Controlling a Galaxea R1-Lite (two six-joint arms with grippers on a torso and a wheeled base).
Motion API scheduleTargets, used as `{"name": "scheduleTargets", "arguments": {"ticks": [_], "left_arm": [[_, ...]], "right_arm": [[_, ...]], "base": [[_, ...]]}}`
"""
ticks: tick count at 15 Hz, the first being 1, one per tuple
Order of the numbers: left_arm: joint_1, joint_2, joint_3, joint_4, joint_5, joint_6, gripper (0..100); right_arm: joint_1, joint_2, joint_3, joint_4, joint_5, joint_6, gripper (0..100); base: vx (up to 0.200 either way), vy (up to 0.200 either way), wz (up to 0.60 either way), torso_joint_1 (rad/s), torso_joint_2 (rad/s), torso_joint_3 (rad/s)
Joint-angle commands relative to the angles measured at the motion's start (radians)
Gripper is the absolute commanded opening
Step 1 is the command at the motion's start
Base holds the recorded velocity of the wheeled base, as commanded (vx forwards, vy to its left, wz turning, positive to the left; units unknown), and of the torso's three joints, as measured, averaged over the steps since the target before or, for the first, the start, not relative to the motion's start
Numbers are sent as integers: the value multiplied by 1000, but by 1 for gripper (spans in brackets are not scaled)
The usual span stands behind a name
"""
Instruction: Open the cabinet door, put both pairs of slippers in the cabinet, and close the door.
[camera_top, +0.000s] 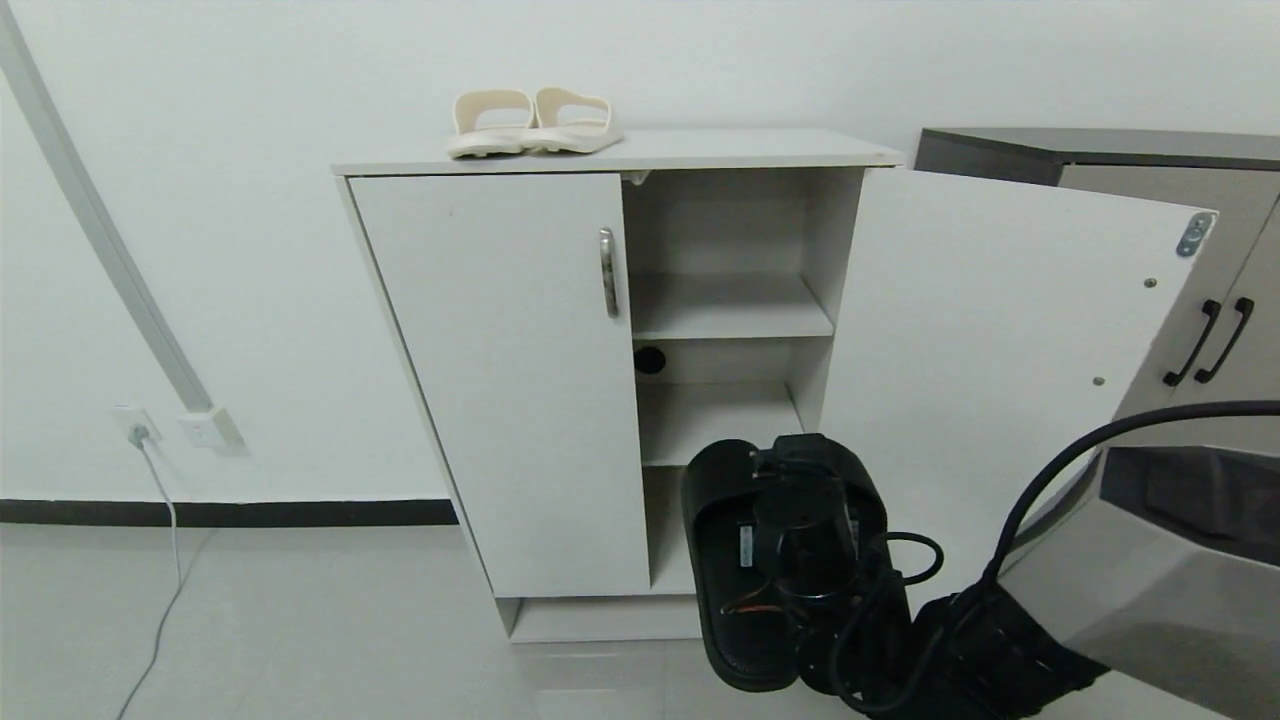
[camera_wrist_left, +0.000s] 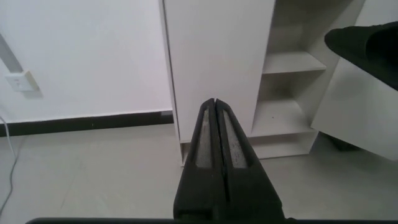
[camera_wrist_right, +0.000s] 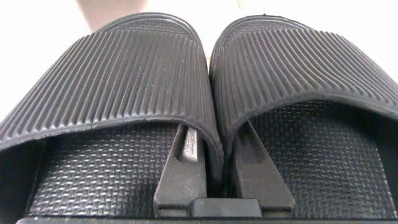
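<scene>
Black slippers (camera_top: 720, 600) are held by the right gripper (camera_wrist_right: 217, 168), pinched at their touching straps, before the cabinet (camera_top: 500, 380), whose right door (camera_top: 1000, 340) is swung open. The left gripper (camera_wrist_left: 214, 109), fingers pressed together on nothing, is pointed at the cabinet. Beige slippers (camera_top: 535, 122) are set on the cabinet's top.

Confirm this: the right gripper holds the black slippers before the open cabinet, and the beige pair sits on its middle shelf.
Not quite. The head view shows the beige pair on top of the cabinet, not on its middle shelf. The right gripper does hold the black slippers before the open cabinet.
</scene>
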Motion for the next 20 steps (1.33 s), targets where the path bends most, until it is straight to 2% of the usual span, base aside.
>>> {"name": "scheduleTargets", "arguments": {"ticks": [1,10,13,14,20], "left_arm": [[2,1,0,-1,0,-1,0],[2,1,0,-1,0,-1,0],[2,1,0,-1,0,-1,0],[2,3,0,-1,0,1,0],[2,3,-2,-1,0,1,0]], "right_arm": [[-5,68,-58,-1,5,-1,0],[-22,131,-79,12,23,19,0],[-21,132,-79,51,35,56,0],[-19,129,-79,78,77,93,0],[-21,135,-78,94,81,99,0]], "base": [[0,0,0,0,0,0],[0,0,0,0,0,0],[0,0,0,0,0,0],[0,0,0,0,0,0],[0,0,0,0,0,-14]]}}
